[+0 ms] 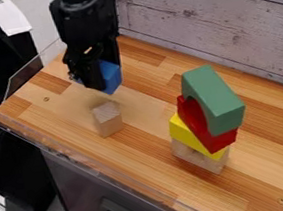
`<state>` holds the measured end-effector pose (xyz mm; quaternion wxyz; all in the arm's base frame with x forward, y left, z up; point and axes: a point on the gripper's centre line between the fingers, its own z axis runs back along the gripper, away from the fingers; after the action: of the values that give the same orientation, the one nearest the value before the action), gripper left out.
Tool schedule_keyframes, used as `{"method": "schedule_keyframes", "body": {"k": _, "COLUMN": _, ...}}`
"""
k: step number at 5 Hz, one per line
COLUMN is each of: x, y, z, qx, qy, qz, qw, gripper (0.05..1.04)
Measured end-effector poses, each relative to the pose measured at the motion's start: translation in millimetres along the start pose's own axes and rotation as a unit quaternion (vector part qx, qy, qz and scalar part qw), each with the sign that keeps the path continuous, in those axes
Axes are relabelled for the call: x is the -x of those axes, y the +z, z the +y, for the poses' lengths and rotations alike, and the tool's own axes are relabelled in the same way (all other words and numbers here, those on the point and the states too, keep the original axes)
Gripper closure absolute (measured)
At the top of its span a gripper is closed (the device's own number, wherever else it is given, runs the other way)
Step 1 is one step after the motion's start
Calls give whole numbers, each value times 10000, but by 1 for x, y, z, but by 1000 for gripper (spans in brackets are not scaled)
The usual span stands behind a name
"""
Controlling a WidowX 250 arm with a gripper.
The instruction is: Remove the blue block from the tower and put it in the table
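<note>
We saw the black two-finger hand [101, 79] closed on the solid blue block [111, 77], over the wooden worktop [144, 99], left of the green, red, yellow and bare-wood tower [199, 121]. Lowering, we judged, needed room beyond the small bare-wood block [109, 119].

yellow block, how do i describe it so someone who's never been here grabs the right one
On the wooden table, look for the tower of stacked blocks near the picture's right side. The yellow block is second from the bottom, resting on a plain wooden block. Its bright yellow sets it apart from that one and the red block directly above.
</note>
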<state>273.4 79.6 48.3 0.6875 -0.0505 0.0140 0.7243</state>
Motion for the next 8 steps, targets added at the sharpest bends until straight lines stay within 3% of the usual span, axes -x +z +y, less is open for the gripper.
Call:
{"method": "schedule_keyframes", "body": {"k": 2, "x": -2, "y": -10, "z": -12, "qx": 218, "qy": -532, "qz": 160, "qw": 9982, "gripper": 519}}
{"method": "schedule_keyframes", "body": {"k": 4, "x": -3, "y": -33, "z": -15, "qx": 181, "qy": -429, "qz": 256, "qw": 9986, "gripper": 519}}
{"method": "schedule_keyframes", "body": {"k": 5, "x": -5, "y": -38, "z": -23, "qx": 280, "qy": -359, "qz": 275, "qw": 9986, "gripper": 472}}
{"method": "schedule_keyframes", "body": {"k": 6, "x": -5, "y": -44, "z": -27, "qx": 292, "qy": -522, "qz": 492, "qw": 9970, "gripper": 175}}
{"method": "schedule_keyframes", "body": {"k": 7, "x": -10, "y": -35, "z": -22, "qx": 54, "qy": -799, "qz": 304, "qw": 9963, "gripper": 74}}
{"method": "schedule_keyframes", "body": {"k": 8, "x": -8, "y": 4, "z": -31, "qx": 242, "qy": -1249, "qz": 100, "qw": 9918, "gripper": 81}}
